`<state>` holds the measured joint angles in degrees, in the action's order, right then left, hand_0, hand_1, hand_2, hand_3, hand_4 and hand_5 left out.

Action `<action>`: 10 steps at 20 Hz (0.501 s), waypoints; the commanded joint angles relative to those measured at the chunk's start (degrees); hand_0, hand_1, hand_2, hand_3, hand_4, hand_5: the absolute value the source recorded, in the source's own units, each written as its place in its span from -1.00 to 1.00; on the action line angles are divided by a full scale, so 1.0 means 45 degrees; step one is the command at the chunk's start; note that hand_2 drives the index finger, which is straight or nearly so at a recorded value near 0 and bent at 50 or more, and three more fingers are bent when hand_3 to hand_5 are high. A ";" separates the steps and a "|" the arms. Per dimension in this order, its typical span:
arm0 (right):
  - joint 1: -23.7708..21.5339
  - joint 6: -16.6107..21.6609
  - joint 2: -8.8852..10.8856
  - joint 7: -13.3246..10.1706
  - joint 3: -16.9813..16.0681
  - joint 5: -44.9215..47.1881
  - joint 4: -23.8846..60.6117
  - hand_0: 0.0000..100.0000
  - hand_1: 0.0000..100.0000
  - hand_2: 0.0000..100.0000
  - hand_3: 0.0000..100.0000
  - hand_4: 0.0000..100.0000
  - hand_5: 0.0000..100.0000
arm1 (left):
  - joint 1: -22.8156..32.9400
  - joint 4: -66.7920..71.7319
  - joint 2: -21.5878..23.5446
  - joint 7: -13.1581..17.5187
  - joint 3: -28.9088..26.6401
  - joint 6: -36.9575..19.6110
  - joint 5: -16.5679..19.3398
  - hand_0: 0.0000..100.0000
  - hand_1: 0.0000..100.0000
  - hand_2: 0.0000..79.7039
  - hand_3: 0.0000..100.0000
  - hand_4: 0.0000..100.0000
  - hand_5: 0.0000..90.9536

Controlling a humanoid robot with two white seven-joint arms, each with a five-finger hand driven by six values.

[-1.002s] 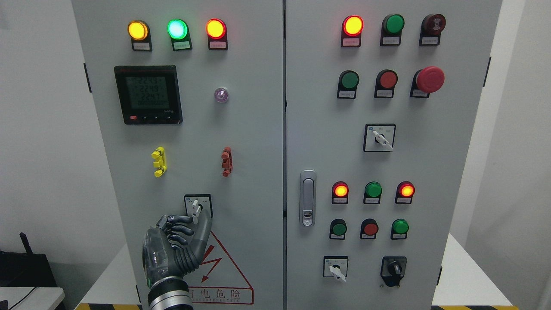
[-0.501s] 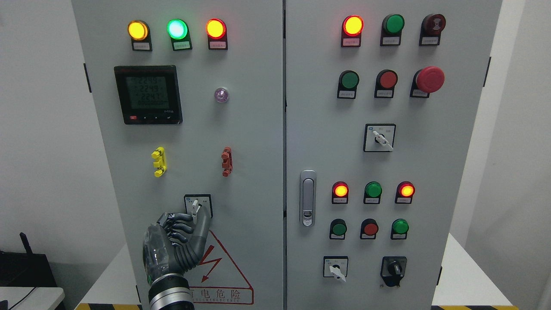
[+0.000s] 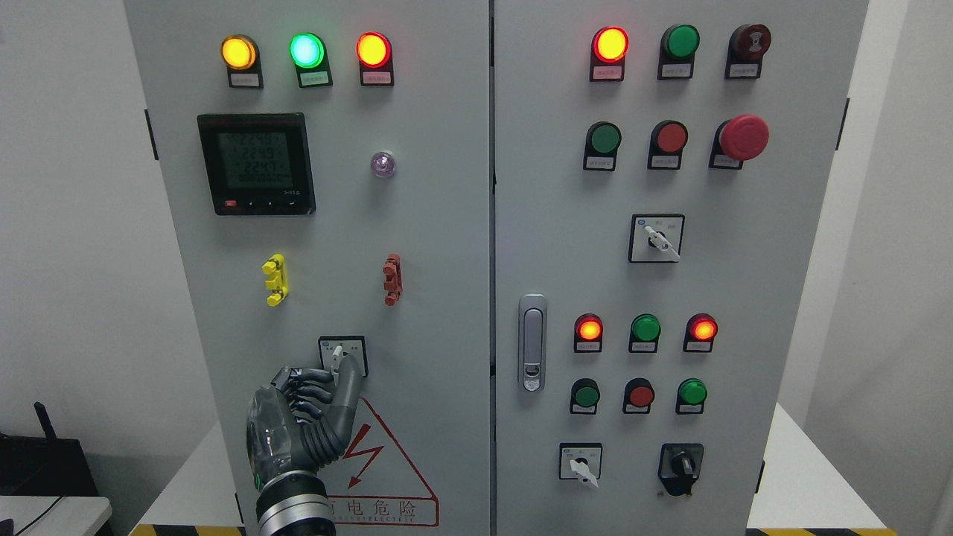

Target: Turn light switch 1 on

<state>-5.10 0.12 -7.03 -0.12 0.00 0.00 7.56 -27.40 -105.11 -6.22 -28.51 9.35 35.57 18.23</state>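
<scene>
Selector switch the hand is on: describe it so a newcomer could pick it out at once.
Take the left door of the grey cabinet and go to its lower middle, just above the red lightning warning triangle. The selector switch is a small black-framed square with a white lever, the only such switch on that door. The left hand has its fingertips at the lever.

Two cabinet doors (image 3: 327, 246) (image 3: 670, 283); six lit lamps (image 3: 239, 52), nine unlit round buttons or lamps (image 3: 682, 41), one red mushroom button (image 3: 743, 137), three white-handled rotary switches (image 3: 655, 238), one black knob (image 3: 680, 467), one meter (image 3: 255, 163), one robot hand (image 3: 301, 424)
</scene>
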 commanded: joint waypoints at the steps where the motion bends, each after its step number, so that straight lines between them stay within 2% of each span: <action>1: 0.0000 -0.0007 0.0000 0.0008 0.0254 0.0332 0.0000 -0.76 -0.22 -1.00 -1.00 -1.00 -1.00 | -0.0083 0.0056 -0.0005 0.0007 -0.0027 0.0104 -0.0008 -0.60 -0.11 0.38 0.56 0.66 0.67; 10: 0.0000 -0.0007 0.0000 0.0008 0.0254 0.0332 0.0000 -0.76 -0.22 -1.00 -1.00 -1.00 -1.00 | -0.0083 0.0154 -0.0005 0.0007 -0.0027 0.0124 -0.0008 -0.58 -0.12 0.39 0.56 0.67 0.69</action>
<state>-5.10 0.12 -7.03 -0.12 0.00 0.00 7.56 -27.70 -104.81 -6.23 -28.50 9.27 36.09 18.20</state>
